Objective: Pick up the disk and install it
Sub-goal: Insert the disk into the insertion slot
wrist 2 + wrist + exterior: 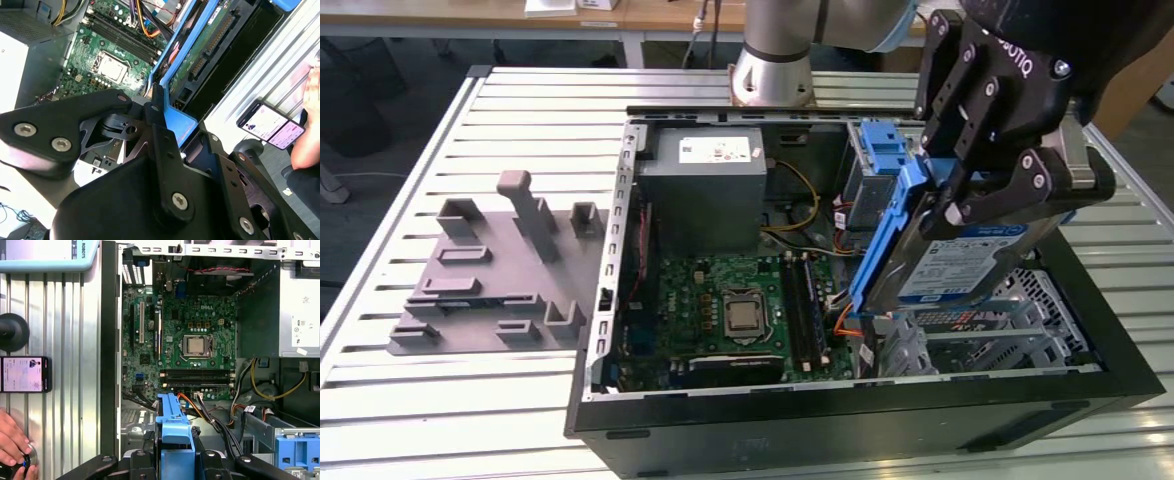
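The pickup looks done and the install does not. In the exterior view the tool (pixel 1007 200) pinches the disk (pixel 961 265), one finger on each flat face near the blue-railed edge. The disk hangs clear of the worktop (pixel 400 400), tilted with its label face showing. It sits at about three o'clock from the motherboard (pixel 734 310), over the three o'clock side of the open computer case (pixel 854 420).

Just below it, toward five o'clock, is the silver drive cage (pixel 1021 330). I judge that the disk is not seated: most of its body stands above the cage, though whether its lower edge touches the metal is hidden. The grey power supply (pixel 707 170) lies between nine and ten o'clock from the disk, and another blue bracket (pixel 881 160) stands just beside it at twelve.

In the second wrist view the disk's circuit-board underside (pixel 220 55) runs away from the tool (pixel 160 120). In the first wrist view a blue rail end (pixel 175 425) shows between the fingers.

Out on the worktop, at nine o'clock from the case, rests a grey plastic fixture (pixel 494 270). It has nothing in it, which fits the disk being already lifted
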### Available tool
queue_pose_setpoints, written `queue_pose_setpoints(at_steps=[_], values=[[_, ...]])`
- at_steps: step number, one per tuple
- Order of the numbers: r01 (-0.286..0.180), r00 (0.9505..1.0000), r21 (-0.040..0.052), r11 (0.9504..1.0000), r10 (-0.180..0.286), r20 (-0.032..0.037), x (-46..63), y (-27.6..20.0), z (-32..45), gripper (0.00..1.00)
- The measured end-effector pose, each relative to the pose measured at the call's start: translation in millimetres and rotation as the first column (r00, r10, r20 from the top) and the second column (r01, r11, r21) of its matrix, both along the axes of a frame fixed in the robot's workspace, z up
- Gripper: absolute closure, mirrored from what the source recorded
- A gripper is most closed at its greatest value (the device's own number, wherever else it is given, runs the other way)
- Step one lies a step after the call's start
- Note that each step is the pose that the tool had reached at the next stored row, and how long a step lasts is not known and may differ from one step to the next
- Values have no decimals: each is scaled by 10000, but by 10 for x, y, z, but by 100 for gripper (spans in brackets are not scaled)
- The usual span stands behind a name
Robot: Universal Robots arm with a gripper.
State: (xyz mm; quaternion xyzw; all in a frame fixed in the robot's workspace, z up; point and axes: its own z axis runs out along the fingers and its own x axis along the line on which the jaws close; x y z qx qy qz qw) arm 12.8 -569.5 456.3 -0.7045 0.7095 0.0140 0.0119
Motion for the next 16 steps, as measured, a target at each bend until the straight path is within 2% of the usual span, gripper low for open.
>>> queue_pose_setpoints(at_steps=[8,16], values=[[0,10000,0,10000,0,-1,60,-40,-9,64],[-37,10000,-1,10000,37,-19,247,-45,-25,64]])
